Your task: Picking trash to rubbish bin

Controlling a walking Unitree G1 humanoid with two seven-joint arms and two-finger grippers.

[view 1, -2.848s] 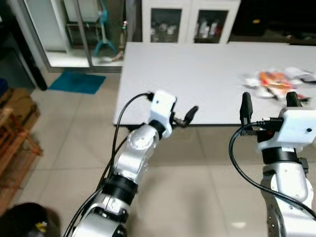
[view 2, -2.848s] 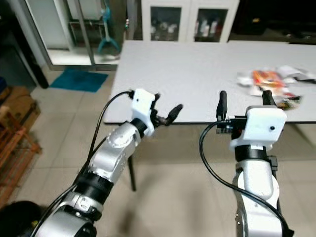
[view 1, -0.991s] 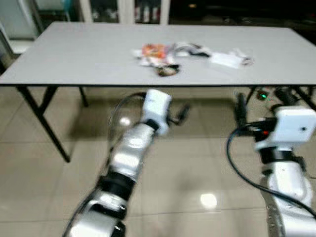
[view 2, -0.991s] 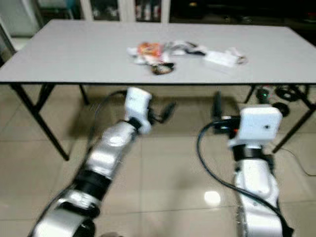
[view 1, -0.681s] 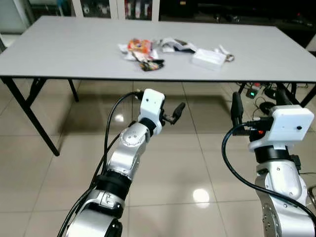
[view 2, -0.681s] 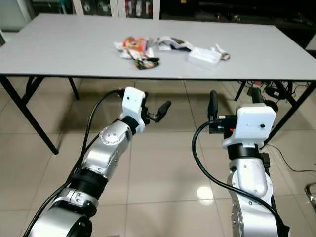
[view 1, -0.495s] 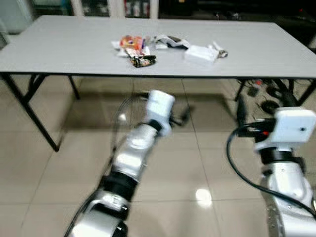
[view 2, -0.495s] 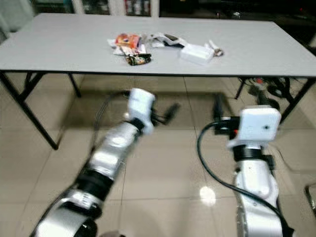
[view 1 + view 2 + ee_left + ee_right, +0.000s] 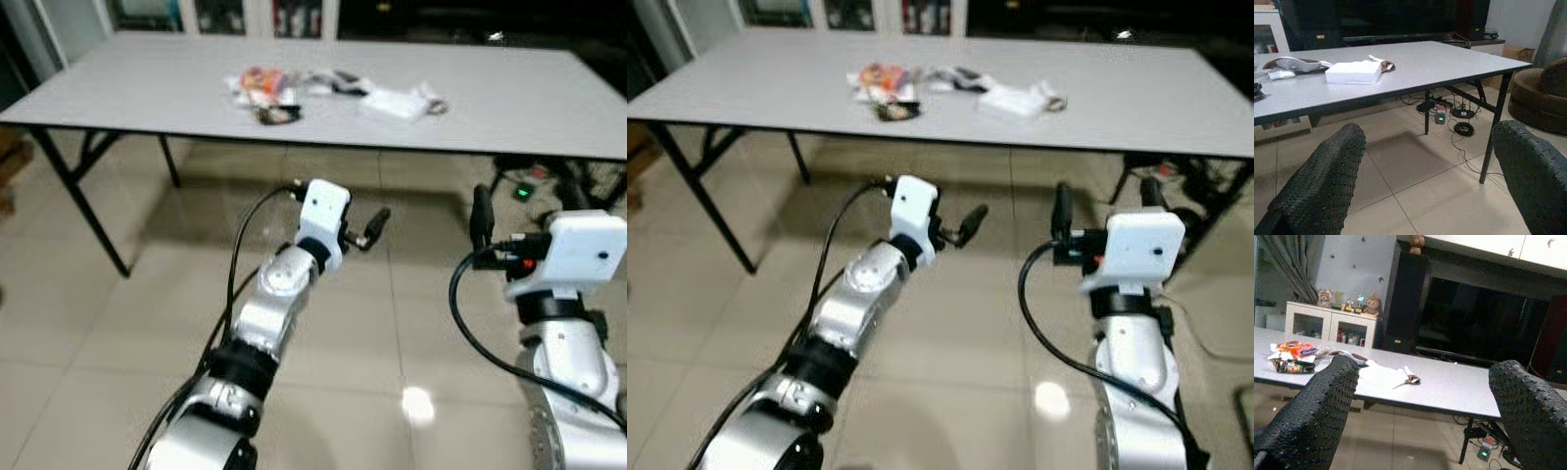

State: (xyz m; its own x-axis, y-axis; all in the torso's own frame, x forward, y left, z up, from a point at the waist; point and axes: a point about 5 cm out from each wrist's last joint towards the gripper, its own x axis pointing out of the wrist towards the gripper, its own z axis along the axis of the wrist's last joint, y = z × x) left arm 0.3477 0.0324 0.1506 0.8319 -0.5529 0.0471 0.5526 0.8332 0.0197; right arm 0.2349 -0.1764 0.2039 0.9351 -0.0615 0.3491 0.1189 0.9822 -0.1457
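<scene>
Since the earlier frame my view has swung: table [image 9: 147, 93] now spans the frame, trash pile [image 9: 263, 86] and white box [image 9: 390, 101] sit mid-table toward the near edge. Still standing off. Need to close in squarely before reaching. Left hand [image 9: 370, 227] and right hand [image 9: 529, 206] are raised ahead, fingers spread, holding nothing, short of the near edge.

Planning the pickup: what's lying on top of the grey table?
On the grey table: a colourful wrapper pile, a white box and a small scrap beside it. Anything beneath the pile is hidden.
</scene>
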